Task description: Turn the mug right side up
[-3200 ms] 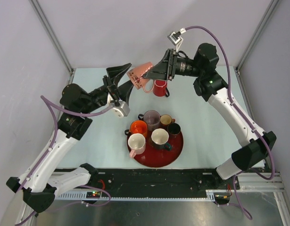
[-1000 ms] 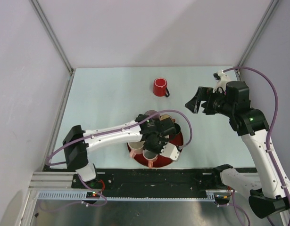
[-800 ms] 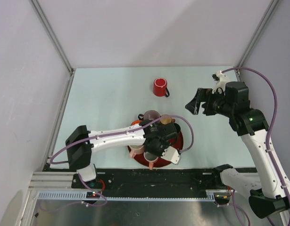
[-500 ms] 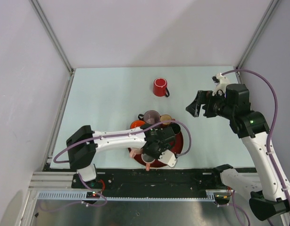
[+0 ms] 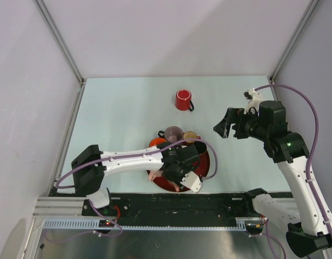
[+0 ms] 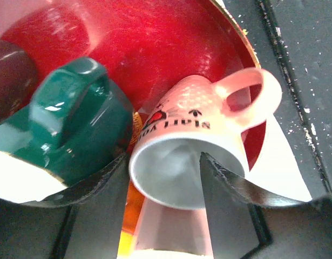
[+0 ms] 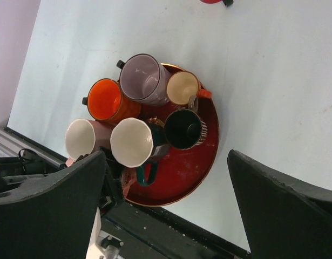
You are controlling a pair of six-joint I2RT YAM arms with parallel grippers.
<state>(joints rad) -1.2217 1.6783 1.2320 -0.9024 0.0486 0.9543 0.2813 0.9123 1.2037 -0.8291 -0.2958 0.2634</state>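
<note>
Grey walls are closing in a pale tabletop (image 5: 117, 118), and most of the crockery is crowding onto one red tray (image 6: 155, 43) at its near edge, with a lone red mug (image 5: 182, 100) sitting well apart toward the back. I am watching the pink mug (image 6: 198, 121) through the left wrist camera. It is lying tilted at the tray's near rim, just beside the green mug (image 6: 74, 118), with its mouth facing up at the lens and its handle hanging out over the rim. I am judging it most of the way upright but not sitting flat on its base. The left fingers (image 6: 236, 189) are standing partly apart, one at the outside of the lip and the other crossing the mouth, and I cannot tell whether they are gripping it. The right fingers (image 7: 47, 205) are spread wide, holding nothing, off to the side above the tabletop. What is worrying me is the release. A leaning mug may be tipping back onto its side or rolling over the low rim toward the black edge rail (image 5: 209, 202). A finger lifting out could also be hooking the lip and dragging it, or nudging the green mug into its neighbours.
</note>
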